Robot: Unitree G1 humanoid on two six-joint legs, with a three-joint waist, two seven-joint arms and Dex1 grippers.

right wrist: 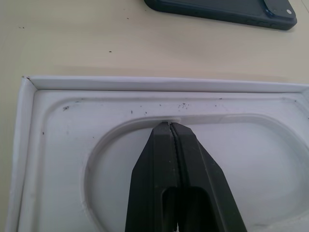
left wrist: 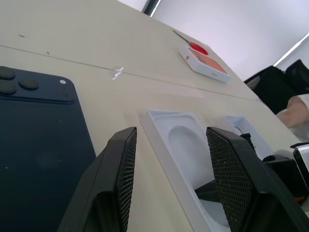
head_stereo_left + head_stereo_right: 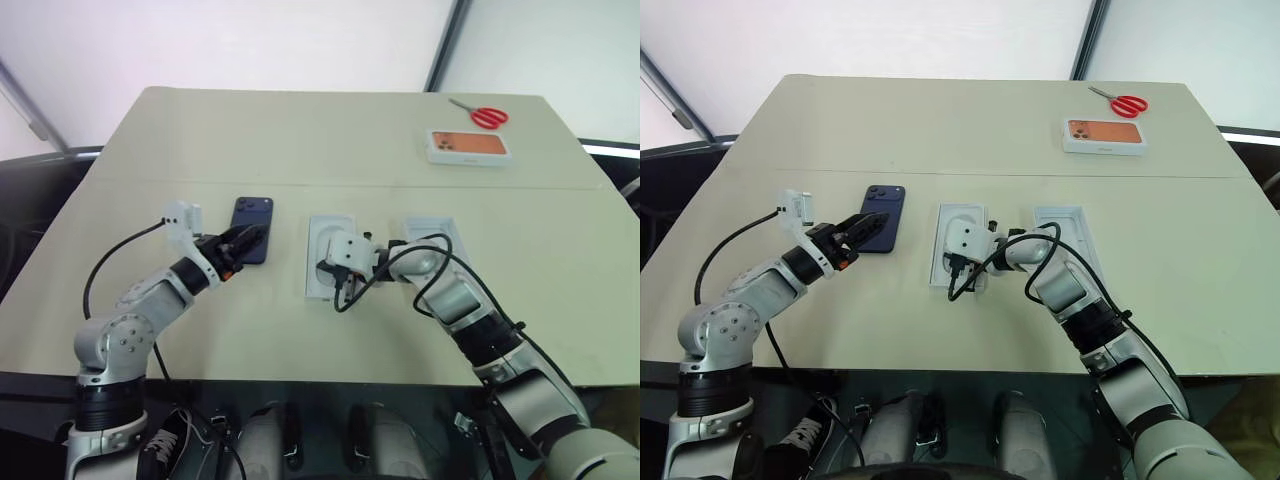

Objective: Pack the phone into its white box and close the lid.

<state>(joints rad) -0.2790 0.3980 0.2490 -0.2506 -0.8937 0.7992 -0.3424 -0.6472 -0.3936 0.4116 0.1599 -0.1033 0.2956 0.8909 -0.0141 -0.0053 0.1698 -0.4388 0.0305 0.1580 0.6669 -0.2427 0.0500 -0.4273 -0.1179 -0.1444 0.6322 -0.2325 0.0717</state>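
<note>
1 phone point(image 3: 252, 215), 2 white trays point(image 3: 960, 222)

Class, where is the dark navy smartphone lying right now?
The dark navy smartphone lies flat on the table's left half, beside the white insert tray, at the left gripper.

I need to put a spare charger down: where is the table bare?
Bare: the far left of the table, beyond the phone, and the near right corner. Crowded: the middle, with both grippers and two white trays; the far right holds scissors and a printed box.
</note>
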